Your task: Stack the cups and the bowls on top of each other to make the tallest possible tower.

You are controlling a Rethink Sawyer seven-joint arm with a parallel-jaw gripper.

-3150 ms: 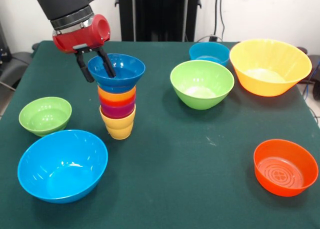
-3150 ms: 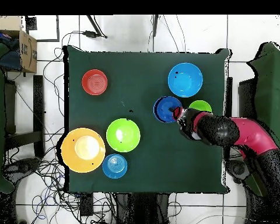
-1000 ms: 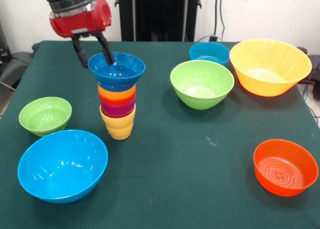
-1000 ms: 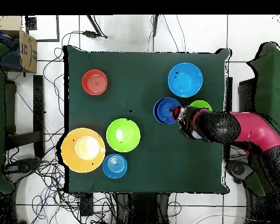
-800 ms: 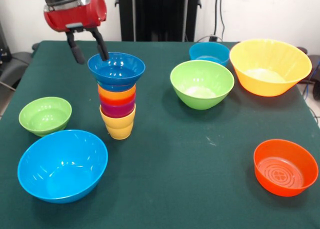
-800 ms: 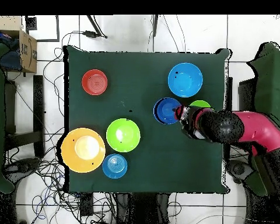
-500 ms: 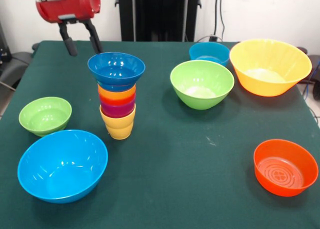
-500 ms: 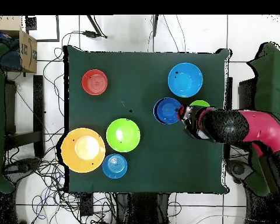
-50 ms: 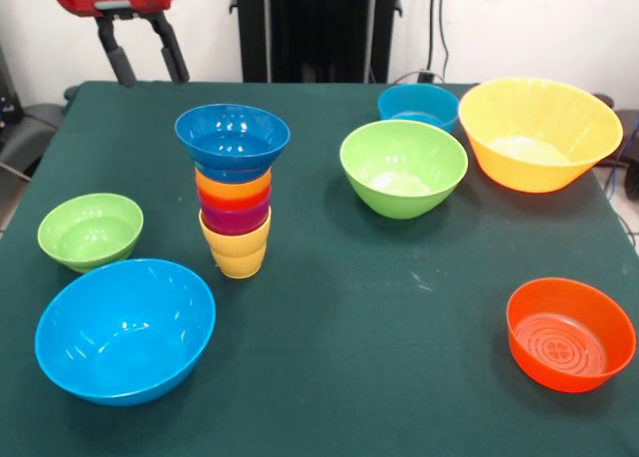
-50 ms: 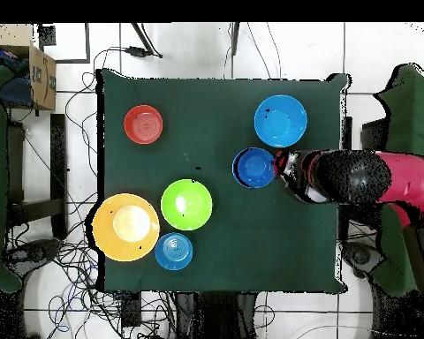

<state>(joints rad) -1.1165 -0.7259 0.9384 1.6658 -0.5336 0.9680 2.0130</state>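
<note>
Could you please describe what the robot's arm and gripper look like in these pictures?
The gripper has two slim black fingers with rounded tips, mounted under a glossy red housing at the front view's top edge. From overhead, the arm is a thick rounded tube, black near the gripper and crimson red further back. No cables or markings are discernible on the arm.

Bowl [image 9: 233, 140] atop cups [image 9: 235, 225]
</note>
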